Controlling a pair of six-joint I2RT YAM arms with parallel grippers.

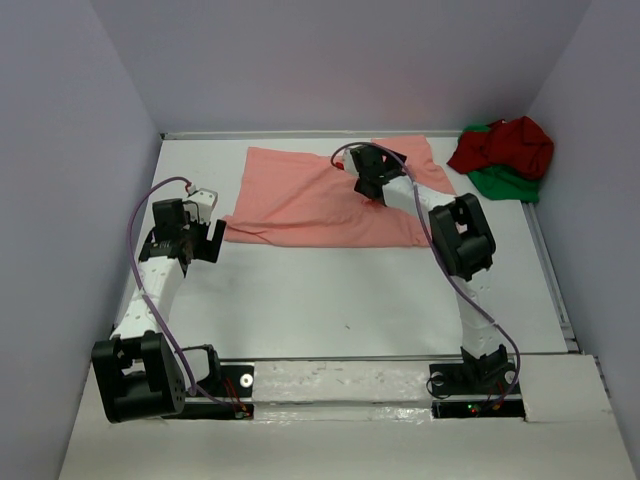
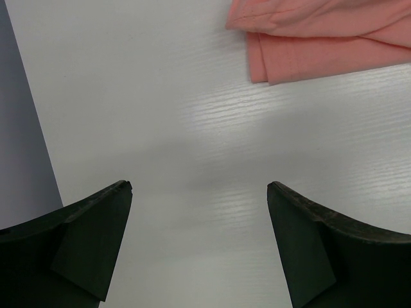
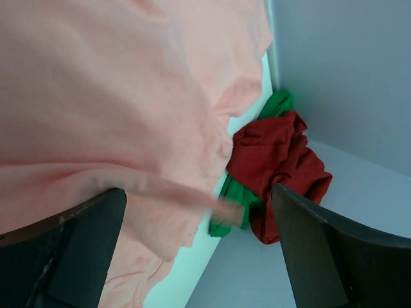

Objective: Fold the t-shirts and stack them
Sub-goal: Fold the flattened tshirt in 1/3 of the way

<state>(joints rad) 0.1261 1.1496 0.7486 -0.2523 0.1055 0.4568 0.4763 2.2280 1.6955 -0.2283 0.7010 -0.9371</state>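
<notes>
Now we see the salmon-pink shirt (image 1: pixel 320 195) spread at the counter's (image 1: pixel 350 300) far middle, the dark red shirt (image 1: pixel 510 145) heaped on the green shirt (image 1: pixel 505 183) far right. Our right gripper (image 3: pixel 199 196) gapes wide over the pink cloth, clamping nothing; our left gripper (image 2: pixel 199 189) hangs open beside it.

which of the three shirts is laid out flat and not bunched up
The salmon-pink t-shirt, spread across the middle. The dark red t-shirt and the bright green t-shirt lie crumpled together in a heap at the far right corner.
</notes>
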